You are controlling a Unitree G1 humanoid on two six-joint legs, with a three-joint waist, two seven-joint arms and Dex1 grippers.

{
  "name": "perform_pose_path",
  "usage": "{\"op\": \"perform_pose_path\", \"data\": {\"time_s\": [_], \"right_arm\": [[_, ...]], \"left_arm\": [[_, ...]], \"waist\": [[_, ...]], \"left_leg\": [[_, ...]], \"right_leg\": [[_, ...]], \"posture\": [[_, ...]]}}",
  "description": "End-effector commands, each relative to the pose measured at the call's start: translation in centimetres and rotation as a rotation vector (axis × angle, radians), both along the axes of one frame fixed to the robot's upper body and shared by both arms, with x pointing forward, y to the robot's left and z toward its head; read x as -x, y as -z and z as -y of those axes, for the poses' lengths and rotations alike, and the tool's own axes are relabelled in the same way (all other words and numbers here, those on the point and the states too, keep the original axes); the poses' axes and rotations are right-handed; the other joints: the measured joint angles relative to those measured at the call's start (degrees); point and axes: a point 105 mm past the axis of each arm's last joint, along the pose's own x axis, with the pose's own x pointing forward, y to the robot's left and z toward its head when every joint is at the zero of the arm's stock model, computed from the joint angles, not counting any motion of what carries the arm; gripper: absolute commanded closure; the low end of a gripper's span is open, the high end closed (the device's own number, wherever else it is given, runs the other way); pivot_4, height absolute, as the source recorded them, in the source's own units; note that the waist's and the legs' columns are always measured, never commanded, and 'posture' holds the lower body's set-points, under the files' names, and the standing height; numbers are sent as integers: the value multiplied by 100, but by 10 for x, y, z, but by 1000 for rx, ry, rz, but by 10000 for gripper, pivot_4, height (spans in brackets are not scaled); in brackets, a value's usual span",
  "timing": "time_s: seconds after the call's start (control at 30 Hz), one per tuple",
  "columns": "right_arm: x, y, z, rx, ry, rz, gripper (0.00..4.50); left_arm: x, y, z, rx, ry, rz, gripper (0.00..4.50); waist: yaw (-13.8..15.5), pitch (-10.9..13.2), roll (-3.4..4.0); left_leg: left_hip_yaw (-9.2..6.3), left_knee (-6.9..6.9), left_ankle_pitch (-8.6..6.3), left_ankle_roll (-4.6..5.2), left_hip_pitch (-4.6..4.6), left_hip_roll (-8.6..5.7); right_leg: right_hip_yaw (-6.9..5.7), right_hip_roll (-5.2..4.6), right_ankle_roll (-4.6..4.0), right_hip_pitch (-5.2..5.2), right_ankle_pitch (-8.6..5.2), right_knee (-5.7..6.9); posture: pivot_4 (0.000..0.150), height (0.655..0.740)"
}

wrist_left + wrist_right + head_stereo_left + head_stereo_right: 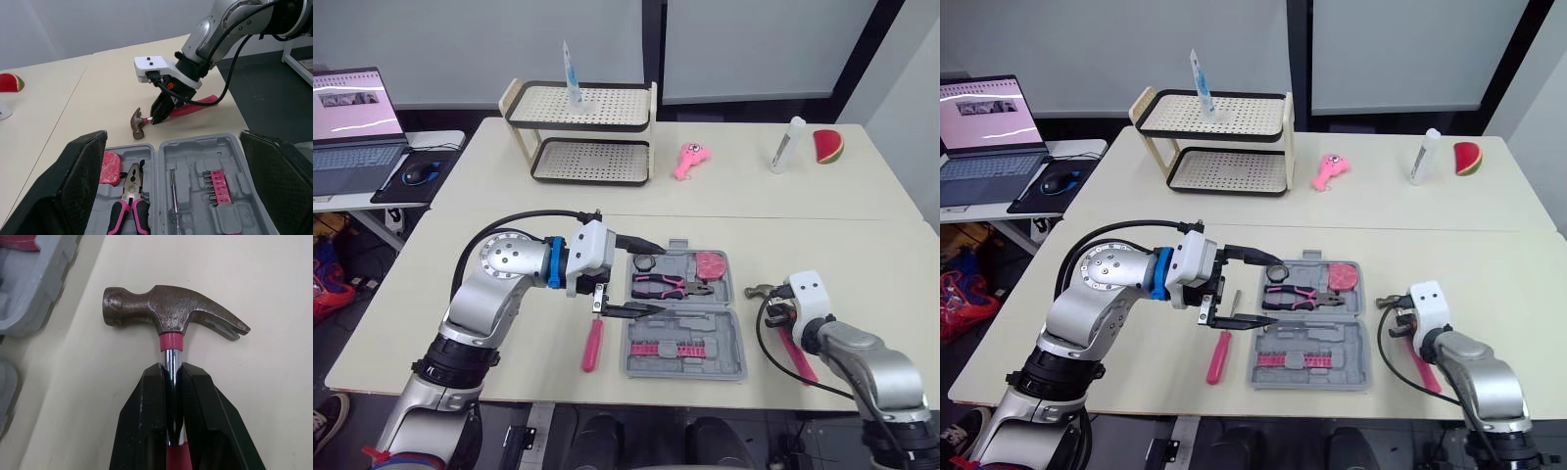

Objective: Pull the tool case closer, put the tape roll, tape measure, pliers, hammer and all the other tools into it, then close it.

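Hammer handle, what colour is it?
The hammer handle is pink; best seen in the left wrist view.

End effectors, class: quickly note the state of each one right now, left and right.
Left end effector: open, holding nothing, above the tool case.
Right end effector: closed on the hammer by its shaft.

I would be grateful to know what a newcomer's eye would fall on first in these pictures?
The open grey tool case lies in the middle of the near table, with pink-handled pliers in it and the left gripper spread wide open over its left edge. To the case's right, the right gripper is shut on the hammer, clamping the shaft just below the head.
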Motion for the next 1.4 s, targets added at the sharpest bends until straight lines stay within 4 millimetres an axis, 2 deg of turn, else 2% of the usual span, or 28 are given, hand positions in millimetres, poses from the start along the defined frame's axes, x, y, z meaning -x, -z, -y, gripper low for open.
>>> {"op": "perform_pose_path", "data": {"time_s": [0.03,0.1,0.2,0.3,0.5,0.77,1.4], "right_arm": [[2,-34,0,150,-285,81,42790],[14,-51,2,296,-598,61,42790],[27,-56,9,408,-916,5,42790],[23,-58,15,514,-1121,11,42790],[17,-54,14,630,-1391,23,42790],[12,-50,10,613,-1435,47,42790],[17,-45,12,603,-1412,50,42790]], "left_arm": [[4,-2,2,0,21,29,0],[4,-1,1,-1,25,26,0],[5,1,3,2,42,28,0],[7,1,7,5,58,34,0],[15,3,7,1,72,31,0],[19,3,6,0,57,26,0],[15,2,7,-11,77,24,0]], "waist": [[3,1,1],[5,7,15],[-10,10,11],[-53,11,-5],[-38,13,-5],[15,13,-6],[11,13,-5]], "left_leg": [[0,1,0,1,-1,0],[-1,0,-1,2,-2,-1],[-2,1,-5,9,1,5],[2,0,-3,6,7,14],[10,2,0,0,0,11],[9,4,1,-1,-3,9],[10,4,1,-1,-1,10]], "right_leg": [[-1,0,0,0,0,-2],[-2,0,0,0,0,-5],[-11,4,2,10,-1,-15],[-10,10,1,15,-1,-17],[-9,3,1,11,-1,-19],[-10,0,2,12,-1,-23],[-9,0,1,11,-1,-22]], "posture": [[1500,7400],[1500,7400],[1500,7400],[1500,7400],[1500,7400],[1500,7400],[1500,7400]]}}
